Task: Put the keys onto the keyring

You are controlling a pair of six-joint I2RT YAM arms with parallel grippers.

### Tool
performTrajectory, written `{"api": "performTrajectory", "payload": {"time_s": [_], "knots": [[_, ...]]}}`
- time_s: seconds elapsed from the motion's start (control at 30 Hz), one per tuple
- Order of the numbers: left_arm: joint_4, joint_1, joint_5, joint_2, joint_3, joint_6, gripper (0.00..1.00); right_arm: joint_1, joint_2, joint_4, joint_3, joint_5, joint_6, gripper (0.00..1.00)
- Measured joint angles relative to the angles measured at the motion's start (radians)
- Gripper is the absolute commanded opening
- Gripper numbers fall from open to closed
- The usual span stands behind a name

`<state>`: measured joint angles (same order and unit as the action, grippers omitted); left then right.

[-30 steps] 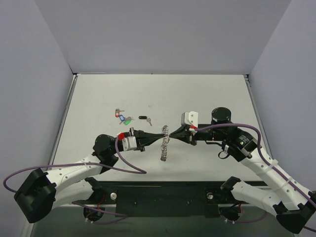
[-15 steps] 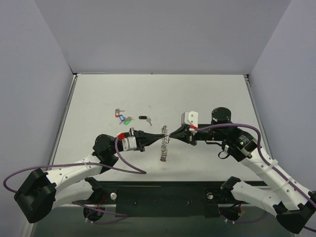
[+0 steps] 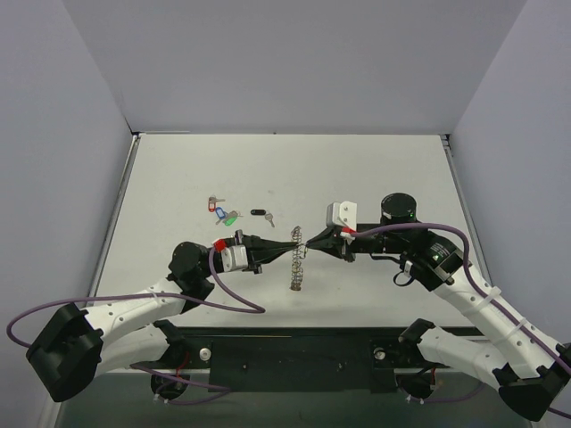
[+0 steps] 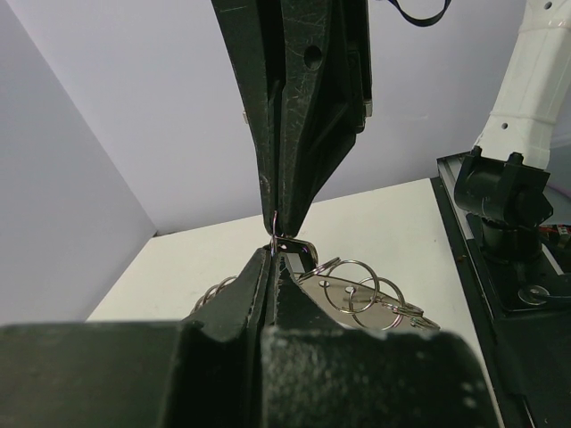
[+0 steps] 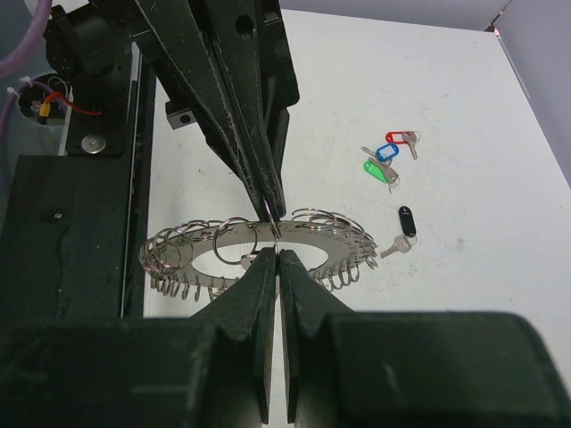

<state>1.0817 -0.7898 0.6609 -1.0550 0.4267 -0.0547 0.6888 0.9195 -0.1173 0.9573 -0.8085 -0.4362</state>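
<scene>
The keyring (image 5: 312,234), a flat silver loop fringed with many small rings, hangs above the table between both grippers. From the top view the keyring (image 3: 295,272) dangles edge-on below the two tips. My left gripper (image 3: 297,248) and right gripper (image 3: 310,245) meet tip to tip, and each is shut on the same small ring on the keyring's rim. My right gripper (image 5: 275,253) pinches that ring from the right, and the left one's fingers (image 5: 259,169) pinch it from the left. In the left wrist view my left gripper (image 4: 272,251) is shut. The keys lie on the table with red (image 5: 395,138), blue (image 5: 385,152), green (image 5: 379,169) and black (image 5: 407,220) tags.
The keys (image 3: 223,212) lie in a loose group left of centre on the white table (image 3: 375,169), and the black-tagged one (image 3: 260,213) is nearest the grippers. Grey walls close in the table at the back and sides. A black base rail (image 3: 294,352) runs along the near edge.
Both grippers stay shut at the same spot. The keyring has tilted slightly between them; the arms have barely moved.
</scene>
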Motion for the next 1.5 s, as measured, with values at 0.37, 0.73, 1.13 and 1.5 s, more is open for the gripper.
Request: {"api": "performTrajectory", "payload": {"time_s": [0.37, 0.73, 1.13, 1.5], "knots": [[0.000, 0.003, 0.003, -0.007, 0.000, 0.016, 0.00, 0.000, 0.010, -0.008, 0.000, 0.000, -0.014, 0.00], [0.013, 0.004, 0.017, -0.010, 0.000, 0.021, 0.00, 0.013, 0.028, -0.008, 0.000, 0.000, -0.018, 0.00], [-0.082, 0.002, 0.049, -0.009, 0.027, -0.042, 0.00, 0.013, 0.029, -0.044, 0.000, 0.000, -0.050, 0.00], [-0.175, -0.007, 0.054, -0.003, 0.048, -0.096, 0.00, 0.013, 0.030, -0.078, 0.001, 0.008, -0.066, 0.00]]}}
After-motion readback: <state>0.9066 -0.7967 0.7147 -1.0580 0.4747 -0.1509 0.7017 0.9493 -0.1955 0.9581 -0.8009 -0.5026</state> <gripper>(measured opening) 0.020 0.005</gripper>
